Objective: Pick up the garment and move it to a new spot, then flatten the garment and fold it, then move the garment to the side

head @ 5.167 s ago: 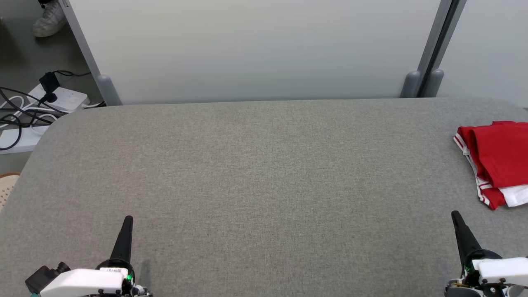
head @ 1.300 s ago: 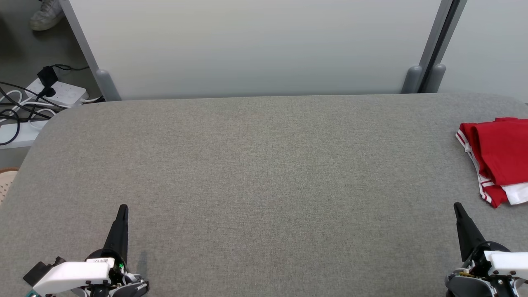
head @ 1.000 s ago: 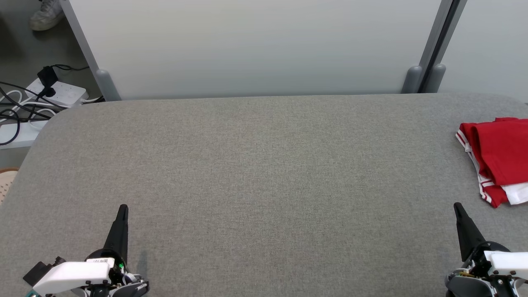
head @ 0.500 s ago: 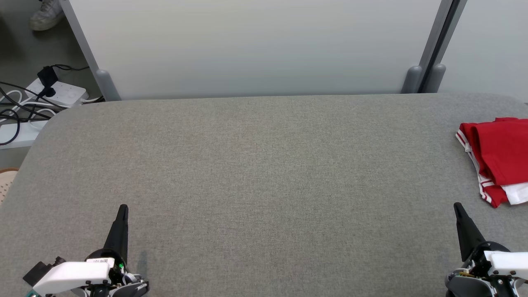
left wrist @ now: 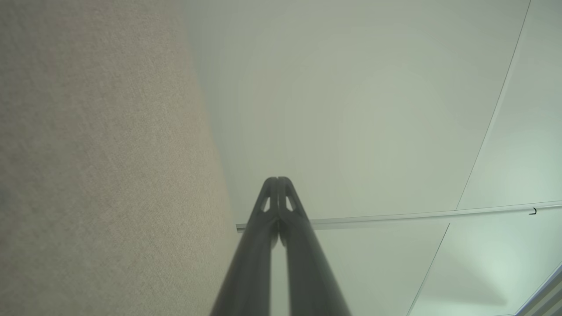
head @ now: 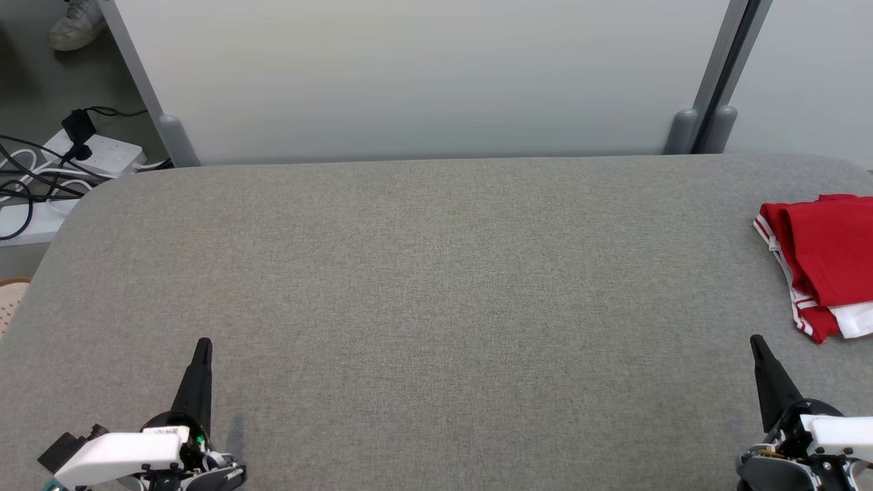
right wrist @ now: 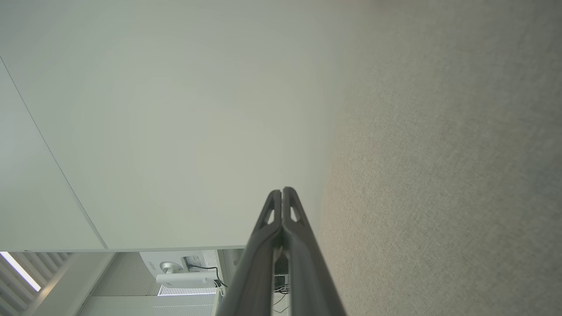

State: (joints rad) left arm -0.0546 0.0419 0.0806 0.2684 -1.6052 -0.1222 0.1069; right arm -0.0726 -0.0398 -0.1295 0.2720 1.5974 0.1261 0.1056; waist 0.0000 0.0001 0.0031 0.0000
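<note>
We see the red garment [head: 829, 256] lying folded at the far right edge of the grey tabletop [head: 436, 286], partly cut off by the edge of the head view. White trim with red stripes runs along its left side, and a white patch shows at its near corner. It lies apart from both claws.

Our right claw [head: 754, 339] sits at the lower right, near the garment's near corner but not touching it. Its two dark fingers are pressed together into a single point and hold nothing. Our left claw [head: 203, 343] sits at the lower left, well apart from the garment, and is likewise closed with nothing in it. In each wrist view the finger pair meets at the tips, with grey cloth on one side and a pale wall panel [head: 423, 75] on the other. We cannot tell whether the fingertips touch the tabletop.

Beyond the tabletop's left corner, a white power strip [head: 102, 157] and dark cables [head: 24, 184] lie on the floor. A pale shoe [head: 74, 28] shows at the top left.
</note>
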